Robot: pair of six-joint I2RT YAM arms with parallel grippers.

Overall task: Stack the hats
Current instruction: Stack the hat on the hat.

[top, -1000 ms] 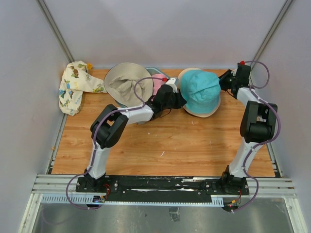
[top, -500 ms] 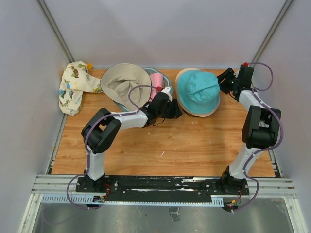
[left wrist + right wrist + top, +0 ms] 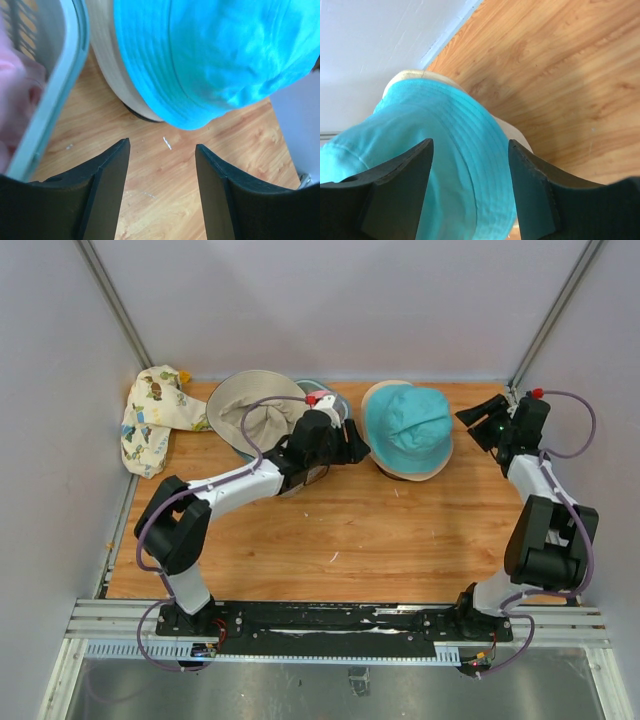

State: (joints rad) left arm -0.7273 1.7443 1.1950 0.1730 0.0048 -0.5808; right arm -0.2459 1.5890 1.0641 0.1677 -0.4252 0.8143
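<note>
A teal hat (image 3: 407, 424) lies crown-up on a cream hat (image 3: 424, 474), of which only the brim shows, at the back right of the table. My left gripper (image 3: 356, 446) is open just left of this pair, with bare wood between its fingers (image 3: 161, 146). My right gripper (image 3: 472, 418) is open just right of the teal hat (image 3: 435, 150), apart from it and holding nothing. A beige hat (image 3: 250, 412) rests over a blue-grey basket (image 3: 60, 95), and a pink hat (image 3: 12, 85) lies inside it.
A cream cloth with cartoon prints (image 3: 152, 418) is bunched in the back left corner. White walls close the back and sides. Wooden tabletop (image 3: 360, 530) stretches from the hats to the arm bases.
Both grippers have opened and let go of the teal hat's brim. The left one drew back leftward, the right one rightward. The teal hat now rests on the cream hat.
</note>
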